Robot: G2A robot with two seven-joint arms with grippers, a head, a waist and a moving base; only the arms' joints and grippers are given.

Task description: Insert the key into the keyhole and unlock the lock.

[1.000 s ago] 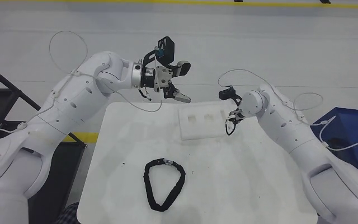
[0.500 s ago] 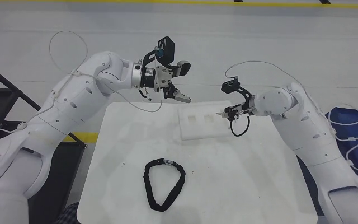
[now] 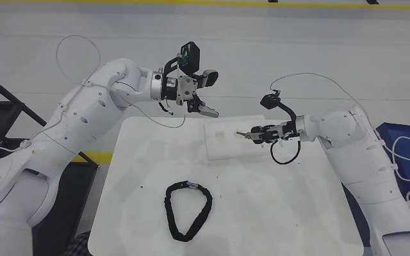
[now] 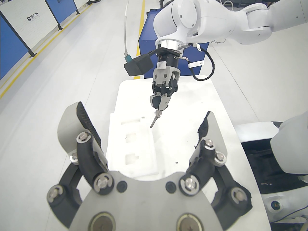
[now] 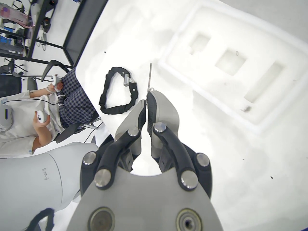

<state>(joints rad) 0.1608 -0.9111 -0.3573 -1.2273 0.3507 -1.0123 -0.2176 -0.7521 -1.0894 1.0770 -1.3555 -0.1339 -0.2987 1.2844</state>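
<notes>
A black fabric-covered chain lock [image 3: 187,210] with a silver cylinder lies in a loop on the white table [image 3: 288,205], toward the front. My right gripper [image 3: 254,135] is shut on a thin metal key [image 3: 242,134], held above the right part of the white foam tray [image 3: 234,141]. In the right wrist view the key [image 5: 149,76] sticks out past the closed fingertips, and the chain lock [image 5: 118,92] lies farther off. My left gripper [image 3: 206,110] hangs open and empty above the table's far edge, left of the tray. The left wrist view shows the key [image 4: 155,118] in the other gripper [image 4: 160,105].
The foam tray [image 5: 231,66] has three shallow recesses, all empty. Bare table surface surrounds the chain lock. A black frame stands beside the table's left edge [image 3: 70,192].
My right arm has swung out and turned, bringing the gripper with the key leftward over the foam tray. The left arm and the chain lock have stayed put.
</notes>
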